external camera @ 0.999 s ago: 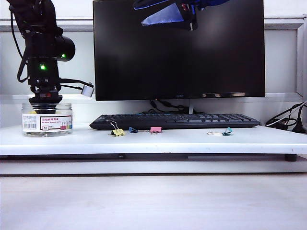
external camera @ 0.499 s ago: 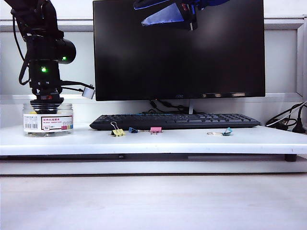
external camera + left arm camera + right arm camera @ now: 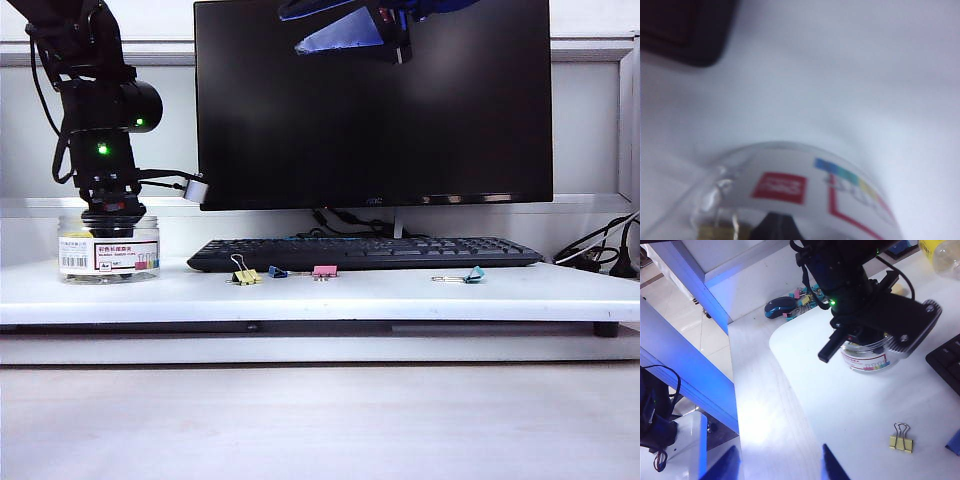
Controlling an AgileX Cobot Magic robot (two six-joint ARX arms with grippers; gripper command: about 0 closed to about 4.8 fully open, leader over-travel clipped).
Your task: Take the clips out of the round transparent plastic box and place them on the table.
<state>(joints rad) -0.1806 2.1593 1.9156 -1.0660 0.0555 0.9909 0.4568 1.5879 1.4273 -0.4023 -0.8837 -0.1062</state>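
- On the near part of the white table (image 3: 400,295): yellow clip (image 3: 243,273), blue clip (image 3: 277,271), pink clip (image 3: 324,271), teal clip (image 3: 473,274), all in front of the keyboard (image 3: 365,252).
- At the table's left end: round clear box (image 3: 108,250), upright, label forward.
- Down inside that box: left claw (image 3: 774,226), fingers together, beside a yellow clip; grip not discernible.
- High before the monitor (image 3: 372,100): right claw (image 3: 777,462), fingers apart, empty.

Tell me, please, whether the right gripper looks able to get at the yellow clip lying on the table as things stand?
Probably yes. The right gripper hangs above the table with open fingers, and the yellow clip lies in the open below it; the left gripper is down in the round transparent plastic box, off to one side.
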